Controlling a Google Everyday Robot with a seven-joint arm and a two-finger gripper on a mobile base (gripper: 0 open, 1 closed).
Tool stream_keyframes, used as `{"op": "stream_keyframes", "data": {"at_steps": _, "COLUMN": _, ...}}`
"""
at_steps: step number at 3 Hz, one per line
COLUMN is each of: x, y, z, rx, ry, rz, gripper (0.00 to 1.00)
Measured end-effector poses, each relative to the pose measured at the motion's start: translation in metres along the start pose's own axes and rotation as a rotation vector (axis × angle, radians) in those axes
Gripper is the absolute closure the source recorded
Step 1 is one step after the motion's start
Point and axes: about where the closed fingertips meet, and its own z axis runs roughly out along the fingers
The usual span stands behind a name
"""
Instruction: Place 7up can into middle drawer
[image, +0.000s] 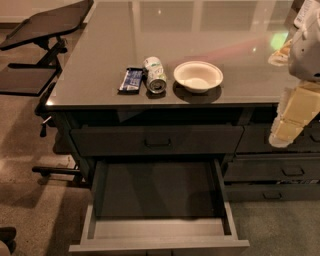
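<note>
The 7up can (155, 74) lies on its side on the counter top, near the front edge, with its shiny end facing me. The middle drawer (159, 238) is pulled open below it, and its dark inside holds nothing. My gripper (283, 134) hangs at the far right of the view, over the counter's front right edge. It is well to the right of the can and holds nothing.
A flat dark-blue snack packet (131, 79) lies just left of the can. A white bowl (198, 76) stands just right of it. The top drawer (157, 141) is closed. Narrower drawers with bar handles (272, 170) are on the right. A black stand (45, 30) is at the left.
</note>
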Motion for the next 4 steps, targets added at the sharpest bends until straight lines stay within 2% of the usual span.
{"op": "stream_keyframes", "data": {"at_steps": 1, "x": -0.001, "y": -0.001, "z": -0.001, "rx": 0.008, "ry": -0.003, "rz": -0.003, "gripper": 0.0}}
{"op": "stream_keyframes", "data": {"at_steps": 2, "x": -0.019, "y": -0.012, "z": 0.011, "rx": 0.012, "ry": -0.068, "rz": -0.042, "gripper": 0.0}}
{"op": "stream_keyframes", "data": {"at_steps": 4, "x": -0.094, "y": -0.041, "z": 0.045, "rx": -0.034, "ry": -0.253, "rz": -0.196, "gripper": 0.0}}
